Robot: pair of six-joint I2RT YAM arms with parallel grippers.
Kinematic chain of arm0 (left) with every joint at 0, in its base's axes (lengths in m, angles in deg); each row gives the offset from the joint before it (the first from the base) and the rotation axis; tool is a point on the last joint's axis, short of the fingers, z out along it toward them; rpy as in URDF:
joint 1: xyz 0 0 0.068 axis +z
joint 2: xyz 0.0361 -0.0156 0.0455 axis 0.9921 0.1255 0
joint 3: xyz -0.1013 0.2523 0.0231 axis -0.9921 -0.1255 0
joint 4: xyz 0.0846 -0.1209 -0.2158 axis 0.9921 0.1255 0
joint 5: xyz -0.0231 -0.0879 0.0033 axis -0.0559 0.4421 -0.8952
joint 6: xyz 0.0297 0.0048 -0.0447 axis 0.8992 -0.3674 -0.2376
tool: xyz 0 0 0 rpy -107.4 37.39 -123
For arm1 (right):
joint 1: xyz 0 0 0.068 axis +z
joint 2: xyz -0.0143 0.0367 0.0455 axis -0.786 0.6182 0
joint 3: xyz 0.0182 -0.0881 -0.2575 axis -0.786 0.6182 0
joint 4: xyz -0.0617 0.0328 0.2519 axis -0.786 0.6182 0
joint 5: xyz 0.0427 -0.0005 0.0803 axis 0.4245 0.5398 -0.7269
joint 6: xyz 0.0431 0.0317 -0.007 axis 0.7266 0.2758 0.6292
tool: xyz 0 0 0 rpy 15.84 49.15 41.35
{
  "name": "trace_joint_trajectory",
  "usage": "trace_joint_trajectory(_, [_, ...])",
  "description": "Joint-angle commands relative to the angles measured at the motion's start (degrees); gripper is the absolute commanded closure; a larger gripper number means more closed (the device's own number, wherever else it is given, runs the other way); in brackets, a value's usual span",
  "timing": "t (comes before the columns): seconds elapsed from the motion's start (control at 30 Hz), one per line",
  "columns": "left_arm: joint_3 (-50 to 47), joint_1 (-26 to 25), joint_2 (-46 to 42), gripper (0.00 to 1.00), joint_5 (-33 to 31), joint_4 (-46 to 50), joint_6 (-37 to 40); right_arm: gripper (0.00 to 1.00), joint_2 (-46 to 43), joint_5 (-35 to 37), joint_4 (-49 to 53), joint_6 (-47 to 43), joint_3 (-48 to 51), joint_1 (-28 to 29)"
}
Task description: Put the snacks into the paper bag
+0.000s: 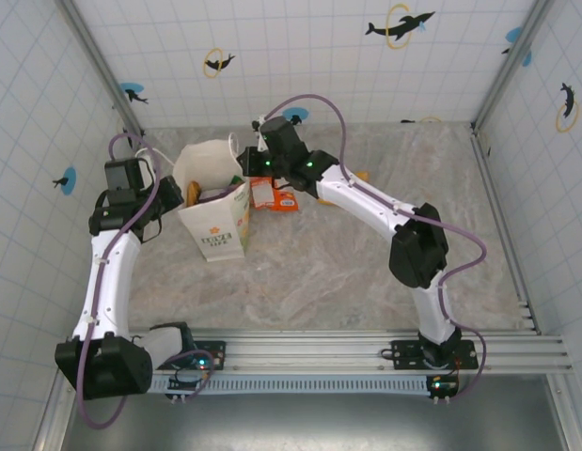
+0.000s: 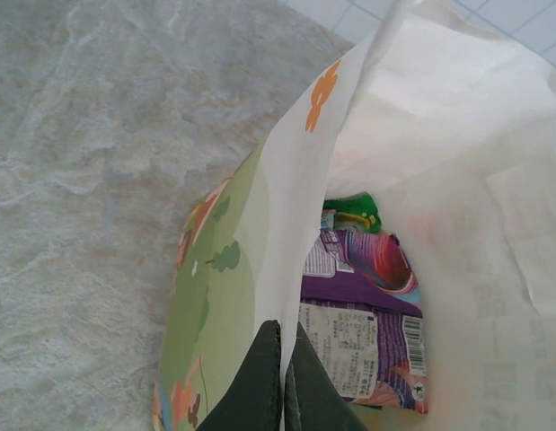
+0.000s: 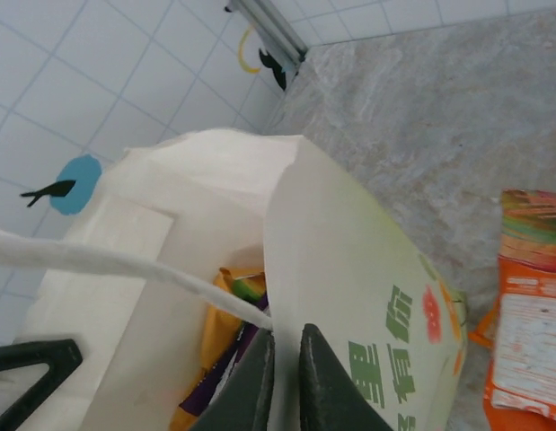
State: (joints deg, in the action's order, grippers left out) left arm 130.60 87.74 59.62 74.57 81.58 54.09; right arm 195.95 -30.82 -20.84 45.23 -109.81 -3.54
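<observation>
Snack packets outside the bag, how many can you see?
3: two orange-white glossy packets lying right beside the white paper bag, one yellow-orange packet peeking past the right arm. Others may hide under that arm.

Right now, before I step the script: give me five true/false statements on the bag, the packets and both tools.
1. The bag stands upright with its mouth open. True.
2. The left tool is closed on a wall of the bag. True.
3. The bag has nothing in it. False: a purple packet and a green packet lie inside.
4. Every packet is in the bag. False: two orange packets lie on the table beside it.
5. The right tool holds an orange packet. False: it is closed on the bag's rim.
</observation>
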Motion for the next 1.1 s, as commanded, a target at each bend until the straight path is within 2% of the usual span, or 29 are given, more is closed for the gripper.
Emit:
trace_joint_trajectory(0.0, [2.9, 0.1, -0.2, 0.95, 6.6, -2.8, 1.2, 0.91, 0.7, -2.0, -4.3, 0.9, -4.1, 2.0])
trace_joint_trajectory(0.23, [3.5, -0.3, -0.4, 0.95, 15.1, -7.1, -1.4, 0.93, 2.8, -2.4, -5.4, 1.4, -9.1, 4.7])
trace_joint_trajectory(0.3, [3.4, -0.7, -0.4, 0.95, 15.2, -7.7, -1.8, 0.93, 3.6, -2.5, -5.6, 1.7, -9.6, 4.8])
trace_joint_trajectory(0.43, [3.2, -0.7, -0.8, 0.94, 8.4, -4.6, -1.2, 0.92, 3.7, -2.4, -3.6, 0.8, -10.4, 4.8])
trace_joint_trajectory(0.53, [2.7, -0.7, -1.1, 0.93, 3.3, -2.1, -0.3, 0.84, 2.2, -0.4, -1.1, -1.2, -10.3, 4.8])
trace_joint_trajectory(0.73, [1.2, -0.8, -1.4, 0.92, -0.4, -0.5, 0.0, 0.62, -1.6, 3.3, 3.6, -4.9, -9.3, 4.6])
trace_joint_trajectory(0.9, [1.4, -0.7, -1.7, 0.92, -5.6, 1.5, 0.2, 0.56, -7.0, 6.4, 4.4, -7.1, -3.5, 4.3])
trace_joint_trajectory(1.07, [1.7, -0.7, -1.7, 0.92, -9.0, 3.5, 0.9, 0.53, -14.7, 3.7, -1.6, -8.4, 7.3, 3.8])
